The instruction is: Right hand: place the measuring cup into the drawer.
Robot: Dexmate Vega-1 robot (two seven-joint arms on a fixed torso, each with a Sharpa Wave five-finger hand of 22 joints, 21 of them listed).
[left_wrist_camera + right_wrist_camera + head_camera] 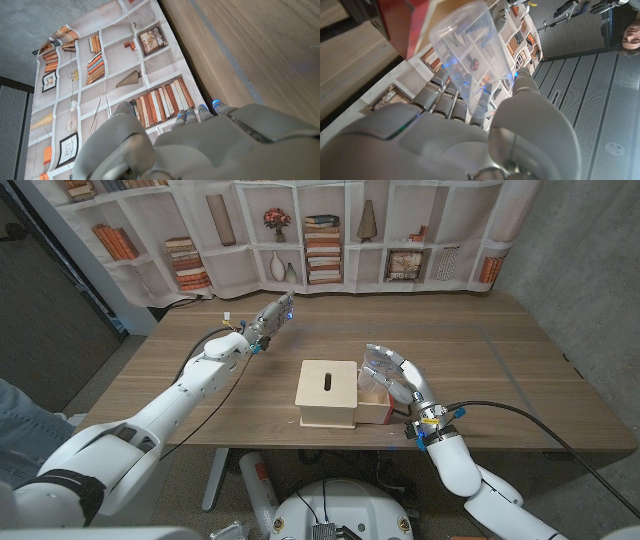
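Note:
The measuring cup (378, 363) is a clear plastic cup, and my right hand (402, 387) grips it just above the open drawer (374, 409). The drawer has a red outside and stands pulled out to the right of a pale wooden box (328, 392) with a slot in its top. In the right wrist view the cup (470, 55) sits between the fingers and thumb of my right hand (445, 135), its mouth towards the drawer's red wall (400, 20). My left hand (270, 316) is held up over the table's back left, holding nothing; the left wrist view shows its back (200, 145).
The wooden table (480, 350) stretches wide around the box. A bookshelf-print backdrop (320, 230) hangs behind its far edge. A person (632, 32) shows at the edge of the right wrist view, and blue cloth (15, 415) at the head view's left edge.

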